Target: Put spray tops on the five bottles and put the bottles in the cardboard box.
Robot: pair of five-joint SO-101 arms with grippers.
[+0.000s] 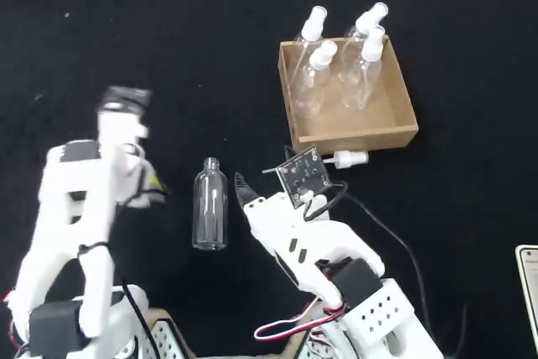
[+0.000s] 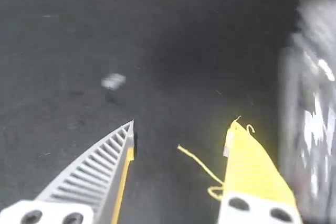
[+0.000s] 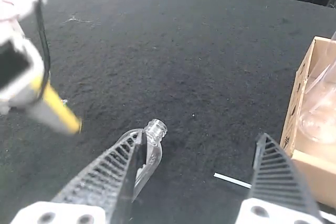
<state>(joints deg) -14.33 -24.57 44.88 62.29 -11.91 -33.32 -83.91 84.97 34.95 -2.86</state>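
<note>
A clear bottle point(image 1: 210, 205) with no top lies on the black table point(image 1: 168, 56), neck toward the back. It is also seen in the right wrist view as bottle point(image 3: 152, 148) and as a blur in the left wrist view, bottle point(image 2: 310, 129). My left gripper point(image 1: 151, 187) point(image 2: 181, 129) stands open just left of it, holding nothing. My right gripper point(image 1: 248, 193) point(image 3: 199, 136) is open just right of the bottle, one finger beside its neck. A loose spray top point(image 1: 349, 158) lies in front of the cardboard box point(image 1: 395, 136), which holds several topped bottles point(image 1: 313, 81).
The box wall point(image 3: 302, 124) is to the right gripper's side. The spray top's thin white tube point(image 3: 231, 180) lies on the cloth between the right fingers. The left gripper's yellow finger point(image 3: 58, 111) shows beyond the bottle. A white object point(image 1: 528, 279) sits at the table's right edge.
</note>
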